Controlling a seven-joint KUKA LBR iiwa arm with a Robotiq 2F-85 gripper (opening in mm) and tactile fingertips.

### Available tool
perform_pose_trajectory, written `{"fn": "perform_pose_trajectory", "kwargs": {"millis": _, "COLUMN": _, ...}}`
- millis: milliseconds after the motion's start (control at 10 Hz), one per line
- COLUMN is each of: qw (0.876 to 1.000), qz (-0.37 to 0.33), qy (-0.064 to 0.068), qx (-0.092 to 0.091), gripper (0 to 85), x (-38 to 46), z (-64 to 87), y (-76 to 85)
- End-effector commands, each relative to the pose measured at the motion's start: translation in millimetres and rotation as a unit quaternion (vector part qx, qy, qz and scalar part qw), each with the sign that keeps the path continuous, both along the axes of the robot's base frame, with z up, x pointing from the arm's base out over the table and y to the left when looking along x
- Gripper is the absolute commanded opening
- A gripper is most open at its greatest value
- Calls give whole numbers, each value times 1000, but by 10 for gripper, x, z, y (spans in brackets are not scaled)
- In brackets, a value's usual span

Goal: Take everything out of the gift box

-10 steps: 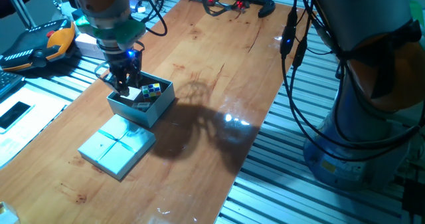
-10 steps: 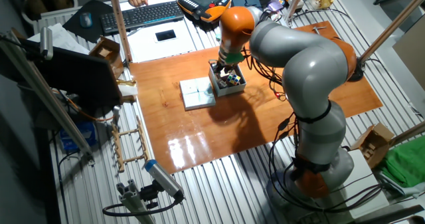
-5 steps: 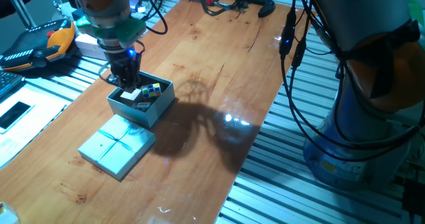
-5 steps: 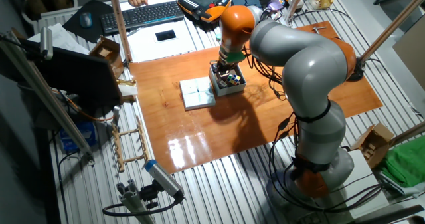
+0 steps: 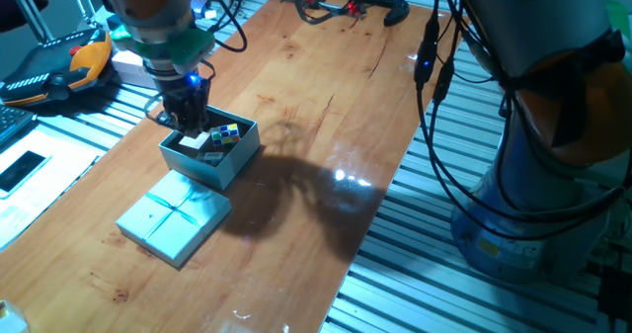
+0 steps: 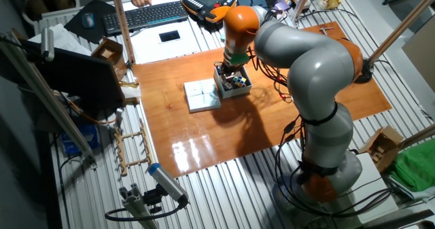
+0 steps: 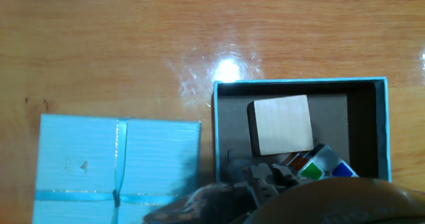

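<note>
The pale blue gift box [image 5: 233,157] stands open on the wooden table, also in the other fixed view [image 6: 243,86] and the hand view [image 7: 215,127]. Inside lie a pale tan block [image 7: 281,125] [image 5: 197,138] and a multicoloured puzzle cube [image 7: 323,165] [image 5: 229,132]. My gripper [image 5: 188,125] [image 6: 231,70] hangs just above the box's back left part, over the tan block. Its dark fingers are bunched together and I cannot make out their gap. Dark gripper parts [image 7: 260,181] show at the hand view's lower edge. The ribbon-crossed lid [image 5: 175,214] [image 7: 116,167] [image 6: 202,94] lies flat beside the box.
A black-and-orange pendant [image 5: 59,66] and a keyboard [image 6: 146,15] lie beyond the table's left edge. Cables [image 5: 336,2] lie at the far end of the table. The large grey arm body [image 6: 312,73] stands over the table's right side.
My gripper has stayed in place over the box since a second ago. The box, its contents and the lid have not moved.
</note>
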State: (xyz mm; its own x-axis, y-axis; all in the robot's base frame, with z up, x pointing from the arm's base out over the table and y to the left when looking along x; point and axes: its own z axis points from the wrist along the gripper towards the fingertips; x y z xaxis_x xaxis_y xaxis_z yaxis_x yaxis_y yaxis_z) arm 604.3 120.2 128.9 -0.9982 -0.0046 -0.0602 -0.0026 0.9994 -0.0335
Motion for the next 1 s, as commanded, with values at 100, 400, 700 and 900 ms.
{"fn": "perform_pose_trajectory", "kwargs": {"millis": 100, "qw": 1000, "qz": 3, "qy": -9, "qx": -7, "gripper": 303, "x": 20, "z": -23, "y": -36}}
{"fn": "perform_pose_trajectory", "kwargs": {"millis": 400, "qw": 1000, "qz": -11, "qy": -17, "qx": -5, "gripper": 473, "x": 88, "z": -115, "y": -77}}
{"fn": "perform_pose_trajectory", "kwargs": {"millis": 700, "qw": 1000, "qz": -7, "qy": -21, "qx": -1, "gripper": 520, "x": 194, "z": -266, "y": -155}}
{"fn": "perform_pose_trajectory", "kwargs": {"millis": 900, "qw": 1000, "qz": -3, "qy": -21, "qx": 1, "gripper": 543, "x": 262, "z": -305, "y": -216}}
